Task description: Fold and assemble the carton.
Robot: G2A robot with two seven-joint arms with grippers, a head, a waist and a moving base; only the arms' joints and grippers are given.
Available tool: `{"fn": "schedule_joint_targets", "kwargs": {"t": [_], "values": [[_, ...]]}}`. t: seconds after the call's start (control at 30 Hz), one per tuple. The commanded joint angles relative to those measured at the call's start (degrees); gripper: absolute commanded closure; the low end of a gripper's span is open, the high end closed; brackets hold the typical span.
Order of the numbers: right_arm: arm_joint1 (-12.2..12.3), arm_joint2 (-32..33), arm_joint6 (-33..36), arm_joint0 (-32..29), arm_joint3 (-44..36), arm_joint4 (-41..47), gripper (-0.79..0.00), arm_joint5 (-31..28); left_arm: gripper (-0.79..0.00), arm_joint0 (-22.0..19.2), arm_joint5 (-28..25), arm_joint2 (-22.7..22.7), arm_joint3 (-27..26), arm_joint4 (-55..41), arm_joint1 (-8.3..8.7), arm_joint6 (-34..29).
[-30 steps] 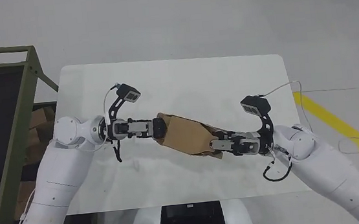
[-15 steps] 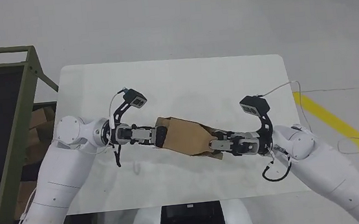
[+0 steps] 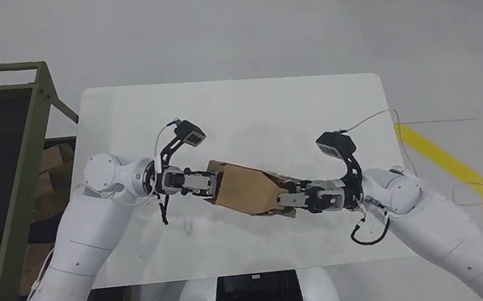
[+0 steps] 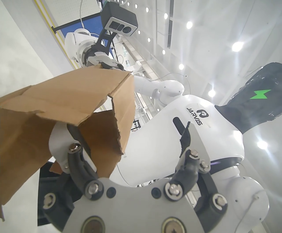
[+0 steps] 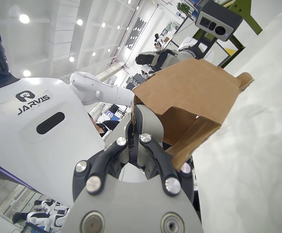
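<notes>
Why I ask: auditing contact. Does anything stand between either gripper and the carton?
Nothing visible. The right gripper is shut on the carton; the open left gripper has one finger at its other end.

White table (image 3: 307,100) with a brown carton (image 3: 245,188) over its middle.

The brown cardboard carton (image 3: 247,187) is matt paper board with rough, torn edges. The white table (image 3: 246,106) looks smooth and matt. The left hand (image 4: 126,132) has a grey brushed metal plate, shiny screws and black matt plastic links.
</notes>
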Motion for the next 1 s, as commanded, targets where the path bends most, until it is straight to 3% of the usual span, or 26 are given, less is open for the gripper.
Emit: {"fn": "schedule_joint_targets", "kwargs": {"t": [0.0, 0.2, 0.37, 0.53, 0.7, 0.97], "values": [[-0.04, -0.22, 0.52, 0.23, -0.04, -0.43, 0.0, 0.52, -0.785, -0.14, 0.14, 0.26, -0.17, -0.4, -0.03, -0.13], [-0.26, -0.59, 0.9, 0.64, 0.15, -0.83, 0.0, 0.9, -0.779, -0.45, 0.14, 1.83, -0.32, 0.42, 0.34, -0.13], [-0.45, -0.8, 1.06, 0.85, 0.4, -0.88, 0.0, 1.06, -0.696, -0.89, 0.14, 3.06, -0.31, 0.42, 0.83, -0.13], [-0.61, -0.9, 1.26, 1.01, 0.5, -0.94, 0.0, 1.26, -0.533, -1.38, 0.14, 4.22, -0.36, 0.11, 1.34, -0.13], [-0.72, -0.87, 1.52, 1.1, 0.58, -0.9, 0.0, 1.52, -0.434, -1.74, 0.14, 5.11, -0.44, -0.19, 1.84, -0.13], [-0.99, -0.78, 1.71, 1.21, 1.02, -0.75, 0.0, 1.72, -0.376, -2.17, 0.14, 6.09, -0.35, -0.28, 2.6, -0.13]]}}
